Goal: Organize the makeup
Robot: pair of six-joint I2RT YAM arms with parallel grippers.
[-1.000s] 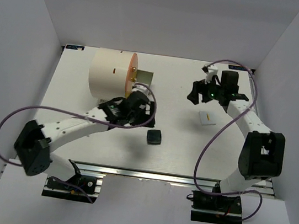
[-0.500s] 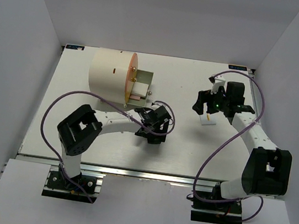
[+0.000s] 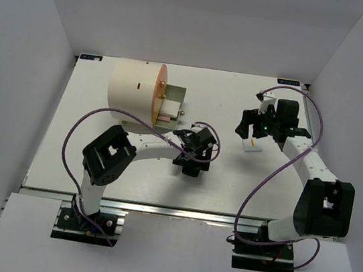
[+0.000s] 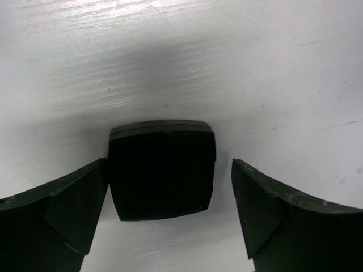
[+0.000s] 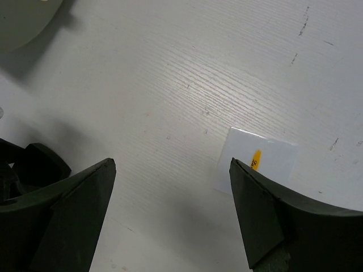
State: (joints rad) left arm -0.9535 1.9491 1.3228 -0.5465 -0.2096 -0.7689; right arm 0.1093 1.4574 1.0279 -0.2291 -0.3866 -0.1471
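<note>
White, faintly grained board makes up the tabletop (image 3: pixel 83 163), boxed in by plain pale walls (image 3: pixel 17 52). Near its middle a dark square compact (image 4: pixel 161 170), matte with rounded corners, lies flat between the widely spread fingers of the left gripper (image 4: pixel 170 175). Toward the right edge, a smooth white square tile (image 5: pixel 258 164) with a small orange mark lies by one finger of the right gripper (image 5: pixel 171 167), likewise spread wide and holding nothing.
</note>
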